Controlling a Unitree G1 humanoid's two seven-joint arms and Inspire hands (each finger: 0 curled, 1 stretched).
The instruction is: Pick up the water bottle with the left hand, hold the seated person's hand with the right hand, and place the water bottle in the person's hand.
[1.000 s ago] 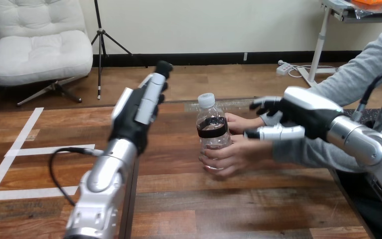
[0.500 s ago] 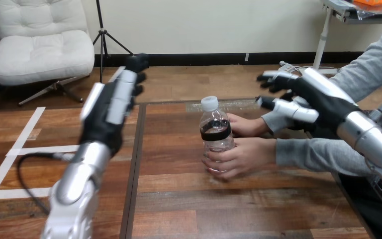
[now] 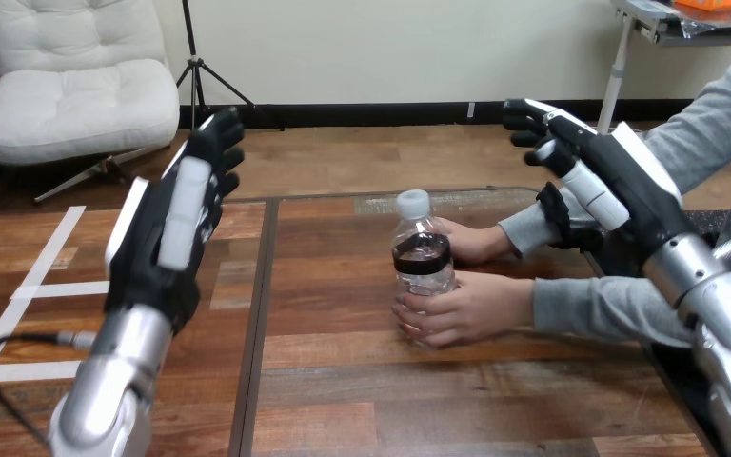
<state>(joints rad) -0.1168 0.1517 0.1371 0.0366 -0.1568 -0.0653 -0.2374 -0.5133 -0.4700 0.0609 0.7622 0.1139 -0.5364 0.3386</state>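
Risk: bottle [image 3: 423, 257] stands upright mid-table [image 3: 343, 381], the person's near hand [image 3: 462, 307] wrapped round its base and far hand [image 3: 471, 240] behind it. Any low swing-in from a robot hand could clip the bottle or the person's arms and tip it. The left hand [image 3: 176, 224] is raised at left, fingers straight and wide, empty, well apart from the bottle. The right hand [image 3: 590, 162] is raised far right above the far sleeve [image 3: 522, 231], fingers loosely open, holding nothing.
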